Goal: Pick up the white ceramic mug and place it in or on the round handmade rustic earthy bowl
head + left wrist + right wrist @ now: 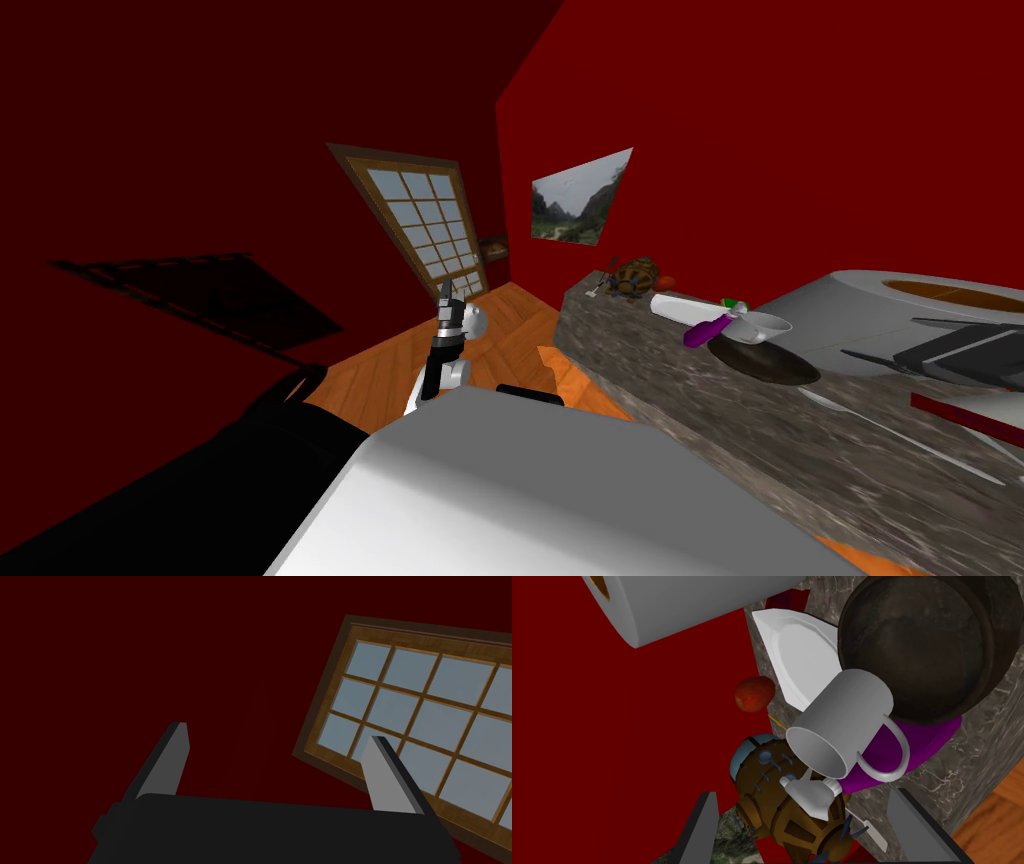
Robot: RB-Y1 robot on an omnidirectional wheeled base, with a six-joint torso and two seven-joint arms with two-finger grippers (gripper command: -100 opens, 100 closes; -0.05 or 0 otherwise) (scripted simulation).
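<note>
**Q:** First entry, the task's own piece?

**A:** White ceramic mug (pixel 839 721) with a loop handle, lying on its side, mouth turned towards the right gripper (pixel 803 792). Its base end touches the rim of the round, dark brown, rough-surfaced bowl (pixel 927 646). Its side rests on a purple object (pixel 934 733) (what that is, I cannot tell). My judgement is that it is propped against the bowl's edge rather than seated inside, so the placement looks marginal.

**Q:** Condition of the grippers?

**A:** Right: both blades spread wide with nothing between them, and the mug lies apart from them. A fresh grip would call for the blades across the mug's body, clear of the handle. Left gripper (pixel 277 731): equally spread and empty, raised over the floor away from the counter, probably parked out of the way.

**Q:** Other holdings?

**A:** Dark veined stone counter (pixel 640 370), carrying:
- a white plate (pixel 799 661) tucked beside the bowl
- a red apple (pixel 754 693)
- a brown shell-patterned object (pixel 772 811)
- a small white tube (pixel 807 796)

The crowding leaves little flat room, which likely explains the mug's tilt.
</note>
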